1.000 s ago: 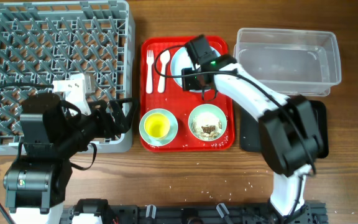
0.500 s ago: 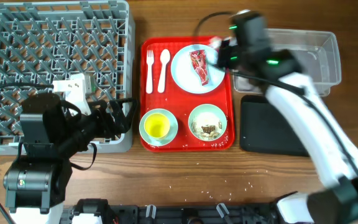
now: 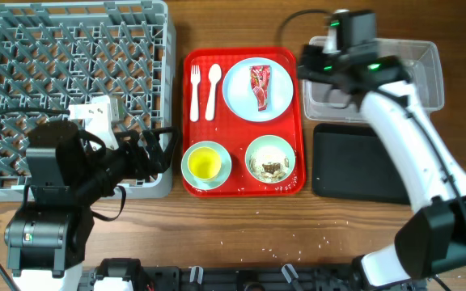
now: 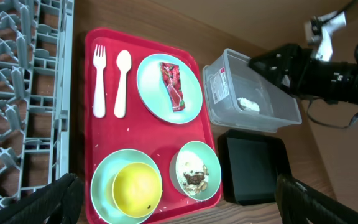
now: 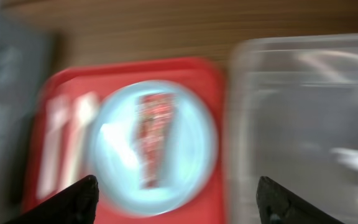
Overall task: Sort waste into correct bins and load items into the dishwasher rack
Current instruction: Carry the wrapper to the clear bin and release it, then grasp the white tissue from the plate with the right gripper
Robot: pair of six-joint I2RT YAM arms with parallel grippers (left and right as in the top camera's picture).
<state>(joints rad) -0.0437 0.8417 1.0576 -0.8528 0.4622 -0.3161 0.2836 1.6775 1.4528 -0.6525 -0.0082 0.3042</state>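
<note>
Plastic tub (image 4: pixel 273 107) label (image 4: pixel 219 81) (print illegible)

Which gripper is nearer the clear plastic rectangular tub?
Right. The right gripper hangs over the tub's left end; the left gripper sits by the grey plastic rack, beyond the red serving tray.

You have a wood-grain table (image 3: pixel 241 234) under a glossy red plastic serving tray (image 3: pixel 237 131). Your rack (image 3: pixel 23 48) is dull grey plastic, the tub (image 3: pixel 427 58) clear smooth plastic, the black tray (image 3: pixel 346 170) matt, the wrapper (image 3: pixel 260 87) shiny and crinkled on a smooth pale blue plate (image 3: pixel 239 97)
</note>
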